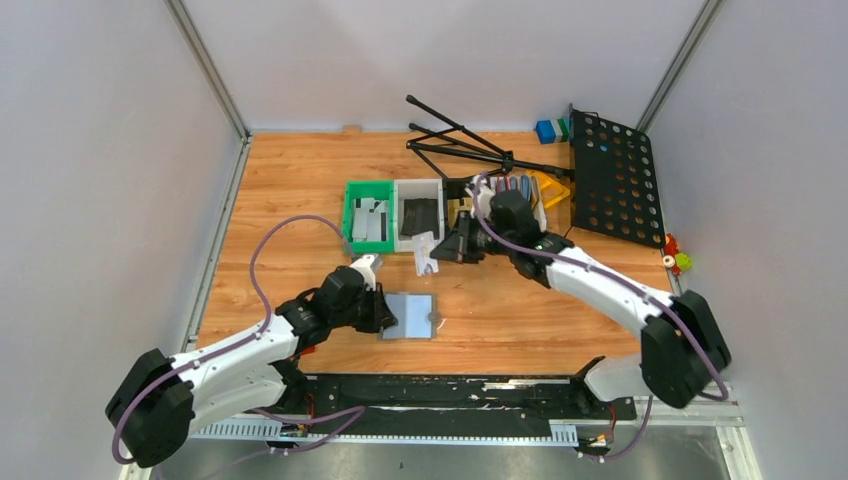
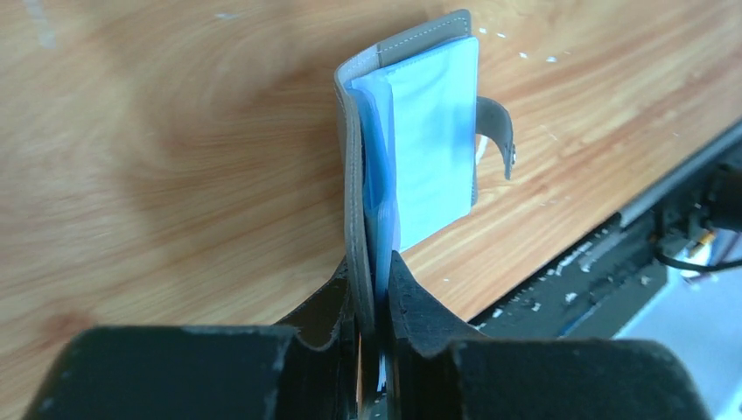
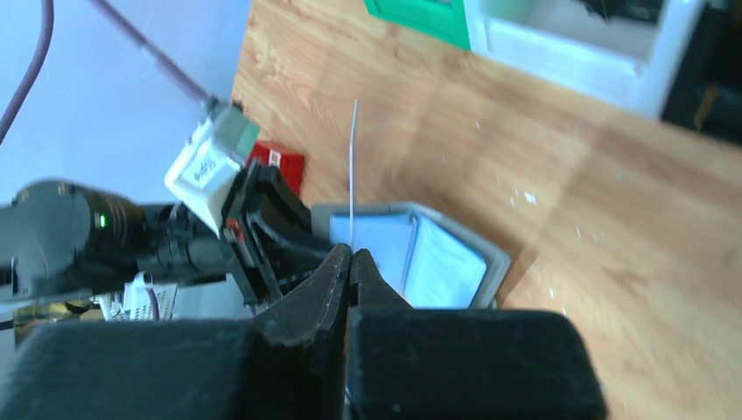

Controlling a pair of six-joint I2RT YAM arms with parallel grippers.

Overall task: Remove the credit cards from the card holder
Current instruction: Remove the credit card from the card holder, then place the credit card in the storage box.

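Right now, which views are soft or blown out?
Top external: sharp, evenly lit. Left wrist: the pale pockets of the card holder wash out bluish-white, and the left gripper clamping it is dark and out of focus. Right wrist: blurred overall; the credit card in the right gripper shows only as a thin edge-on line, and the green bin is smeared.

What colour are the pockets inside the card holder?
Pale blue pockets; the left wrist view shows them best.

Left pincer (image 2: 374, 262) clamped on card holder (image 2: 430, 149), right pincer (image 3: 352, 254) raised, apparently pinching a credit card (image 1: 424, 254)
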